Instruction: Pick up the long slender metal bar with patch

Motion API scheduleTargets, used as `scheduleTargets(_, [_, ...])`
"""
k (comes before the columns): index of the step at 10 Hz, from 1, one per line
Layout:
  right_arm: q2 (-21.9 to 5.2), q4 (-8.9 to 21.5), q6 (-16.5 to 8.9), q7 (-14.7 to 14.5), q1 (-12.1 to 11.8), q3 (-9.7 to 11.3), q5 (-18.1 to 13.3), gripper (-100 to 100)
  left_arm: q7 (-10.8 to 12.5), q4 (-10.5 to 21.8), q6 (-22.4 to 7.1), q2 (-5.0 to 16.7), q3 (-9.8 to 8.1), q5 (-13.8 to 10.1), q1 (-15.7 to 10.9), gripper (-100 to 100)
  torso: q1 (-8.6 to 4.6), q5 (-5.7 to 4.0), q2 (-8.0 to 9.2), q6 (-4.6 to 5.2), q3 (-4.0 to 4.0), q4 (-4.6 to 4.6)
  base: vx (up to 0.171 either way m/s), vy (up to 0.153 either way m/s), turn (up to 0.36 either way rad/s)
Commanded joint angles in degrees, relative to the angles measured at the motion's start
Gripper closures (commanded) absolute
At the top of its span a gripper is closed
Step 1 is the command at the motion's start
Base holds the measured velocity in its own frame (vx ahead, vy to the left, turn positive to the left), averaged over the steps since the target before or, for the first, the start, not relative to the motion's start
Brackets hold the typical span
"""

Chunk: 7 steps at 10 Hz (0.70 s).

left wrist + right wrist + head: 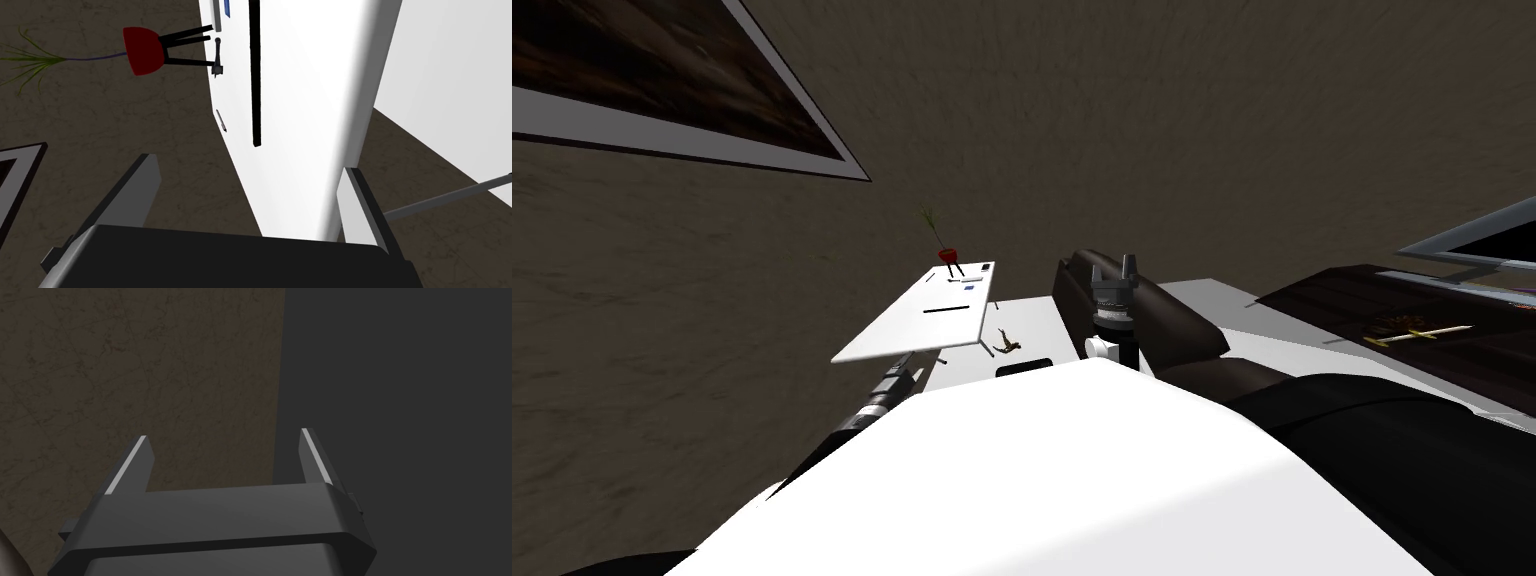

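Observation:
A long, thin black bar (255, 75) lies lengthwise on the white table top (310, 100); the head view shows the bar (946, 311) mid-table. At the table's far end lie a grey strip (216, 12) and a small blue patch (226, 7). My left gripper (247, 192) is open at the table's near end, with that end between its fingers (135, 190) and nothing held. The bar's near tip is a short way ahead of it. My right gripper (1113, 275) stands raised over a dark sofa; in its wrist view the right gripper (222, 458) is open and empty.
A red bowl-shaped thing on black legs (142, 50), a small dark tool (217, 55) and a grey pen (221, 121) sit along the table's edge. A plant (930, 222) stands beyond. The dark sofa (1152, 320) is to the right, and a small brown figure (1005, 345) lies on the floor.

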State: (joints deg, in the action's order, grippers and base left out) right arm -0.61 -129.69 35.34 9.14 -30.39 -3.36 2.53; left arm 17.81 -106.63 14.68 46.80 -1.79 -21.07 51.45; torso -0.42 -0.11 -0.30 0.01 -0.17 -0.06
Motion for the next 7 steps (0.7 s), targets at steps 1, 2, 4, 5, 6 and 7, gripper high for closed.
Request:
scheduleTargets(1, [0.00, 0.00, 0.00, 0.00, 0.00, 0.00, 0.00, 0, 0.51, 0.67, -0.67, 2.34, 0.26, -0.69, 0.47, -100, 0.00, 0.00, 0.00, 0.00, 0.00, 0.00, 0.092, -0.115, -0.010])
scheduleTargets(2, [0.00, 0.00, 0.00, 0.00, 0.00, 0.00, 0.00, 0, 1.35, 2.06, -1.83, 4.26, 0.97, -2.04, 1.13, -100, 0.04, -0.01, -0.01, -0.01, -0.01, 0.00, 0.123, -0.087, -0.026])
scheduleTargets(4, [-0.01, 0.00, 0.00, 0.00, 0.00, -0.01, 0.00, 0, 2.17, 3.40, -3.04, 7.33, 1.79, -3.39, 1.72, -100, 0.21, 0.03, -0.07, 0.00, -0.05, -0.02, 0.124, -0.079, -0.028])
scheduleTargets(5, [-0.01, 0.00, 0.00, 0.00, -0.01, -0.01, 0.00, 0, 2.17, 3.40, -3.04, 8.79, 1.79, -3.39, 1.72, -100, 0.15, 0.03, -0.19, 0.00, -0.11, -0.04, 0.127, -0.078, -0.008])
scheduleTargets(6, [-0.01, 0.00, 0.00, 0.00, -0.01, -0.01, 0.00, 0, 2.98, 4.69, -4.28, 10.59, 2.73, -4.74, 2.24, -100, 0.18, 0.02, -0.16, 0.00, -0.10, -0.04, 0.151, -0.067, -0.026])
scheduleTargets(7, [-0.01, 0.00, 0.00, 0.00, -0.01, -0.01, 0.00, 0, 2.98, 4.69, -4.28, 12.08, 2.73, -4.74, 2.24, -100, 0.22, 0.04, -0.23, 0.00, -0.13, -0.05, 0.124, -0.054, -0.011])
